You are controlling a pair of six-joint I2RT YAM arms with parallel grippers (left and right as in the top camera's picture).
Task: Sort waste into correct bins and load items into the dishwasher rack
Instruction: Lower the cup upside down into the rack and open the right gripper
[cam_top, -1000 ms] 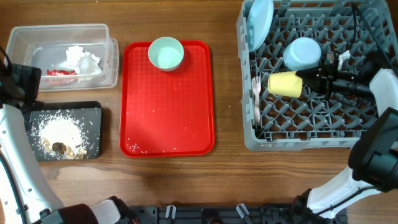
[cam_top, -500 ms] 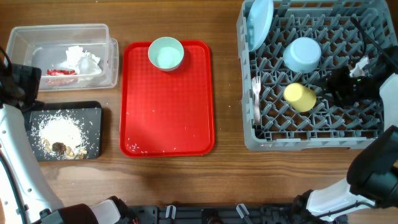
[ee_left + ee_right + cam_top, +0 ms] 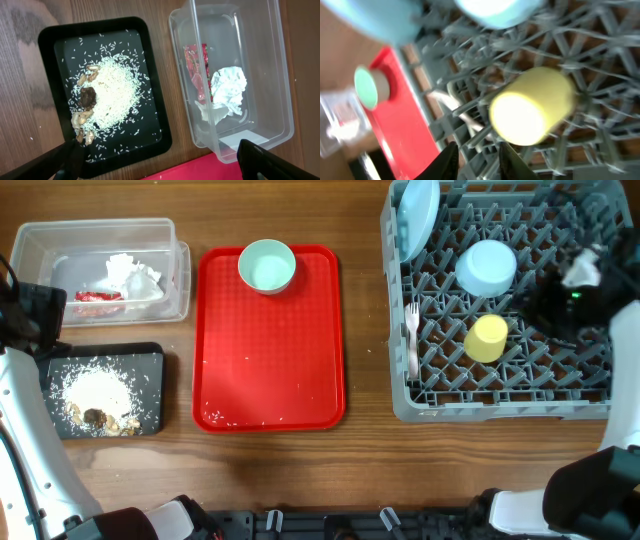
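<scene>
The grey dishwasher rack (image 3: pixel 400 395) holds a pale blue plate (image 3: pixel 417 215) on edge, an upturned pale blue bowl (image 3: pixel 487 267), a yellow cup (image 3: pixel 487 338) and a white fork (image 3: pixel 412 340). I cannot make out the spoon. My right gripper (image 3: pixel 548 305) is open and empty, above the rack to the right of the cup (image 3: pixel 532 107); its fingers (image 3: pixel 477 162) are apart from the cup. The pale green bowl (image 3: pixel 266 266) sits on the red tray (image 3: pixel 270 370). The clear tub (image 3: pixel 165 300) holds the napkin (image 3: pixel 227 90) and wrapper (image 3: pixel 197 70). The black tray (image 3: pixel 55 45) holds food scraps (image 3: pixel 87 97). My left gripper (image 3: pixel 160 170) is open above them.
The red tray lies between the two bins and the rack, with a few white crumbs on it. Bare wooden table (image 3: pixel 365 470) shows along the front and between tray and rack. The left arm (image 3: pixel 25 410) runs down the left edge.
My right gripper has let go of the yellow cup, which now stands upturned in the rack, and has pulled back to the right. The left arm has not moved.
</scene>
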